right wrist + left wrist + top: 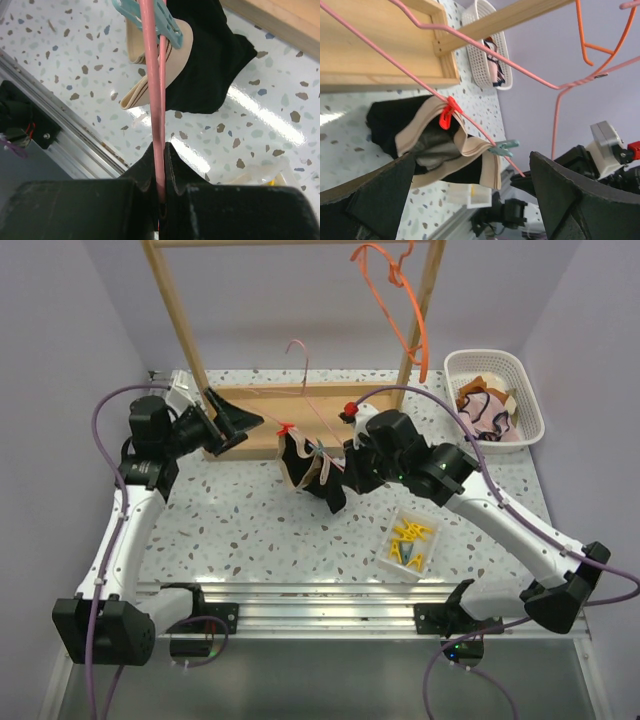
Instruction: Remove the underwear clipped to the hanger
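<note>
Watching from the side, what worries me is how much depends on one thin pinch. The right arm (500, 505) has its jaws clenched on the wire of the pink hanger (152, 75), and that looks like all that holds the hanger up over the counter (250, 530) at mid-frame in the overhead view. I cannot see its hook resting on the wooden rack (190, 330).

The black and beige briefs (445, 150) hang from that wire, pinned by a red clip (447, 112) and a teal clip (504, 148). The other pair, the pink briefs (490, 418), lies in the white basket (495, 362) at the upper right.

The left arm (125, 520) sits at the left with its jaws spread wide and holding nothing, pointed at the cloth.

If the left jaws tug the fabric while both clips bite, I'd expect the round wire to twist or slide in the right jaws, and the hanger could swing or drop. A hard pull might also stretch the soft cloth or snap a clip loose across the counter. Closing too high would likely catch wire along with fabric. Freeing only one clip would leave the briefs dangling lopsided from the other.
</note>
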{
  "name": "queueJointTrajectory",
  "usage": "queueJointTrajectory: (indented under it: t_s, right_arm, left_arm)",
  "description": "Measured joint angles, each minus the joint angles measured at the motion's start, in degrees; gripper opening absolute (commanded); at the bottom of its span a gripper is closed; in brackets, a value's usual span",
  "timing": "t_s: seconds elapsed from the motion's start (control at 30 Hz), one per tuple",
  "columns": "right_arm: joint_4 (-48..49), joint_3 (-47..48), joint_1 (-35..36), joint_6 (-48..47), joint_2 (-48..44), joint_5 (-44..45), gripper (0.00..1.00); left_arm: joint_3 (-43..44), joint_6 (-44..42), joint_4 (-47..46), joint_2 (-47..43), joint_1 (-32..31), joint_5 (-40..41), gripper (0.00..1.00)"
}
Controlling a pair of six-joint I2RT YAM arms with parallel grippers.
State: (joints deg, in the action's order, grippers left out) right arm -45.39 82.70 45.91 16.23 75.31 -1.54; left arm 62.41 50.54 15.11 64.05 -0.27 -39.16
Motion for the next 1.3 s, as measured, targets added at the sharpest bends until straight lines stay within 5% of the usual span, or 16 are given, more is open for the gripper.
queueJointTrajectory:
  t_s: [0.4,1.03,1.3]
  right_arm:
    - [4.63,-6.51,1.46,1.73,-4.04,3.98,0.0]
    - [8.94,-11.72,7.56,1.77,-4.2,6.58,0.0]
    - [9.86,-12.0,9.4,1.7,-3.93,8.07,0.0]
  left_arm:
    - [-14.34,16.41,-8.28,-1.18,-2.89,-5.57,1.0]
    - [-14.82,24.02,-10.69,6.34,-6.62,-3.54,0.99]
    - [-17.22,26.91,-12.02,6.6,-6.62,-2.05,0.64]
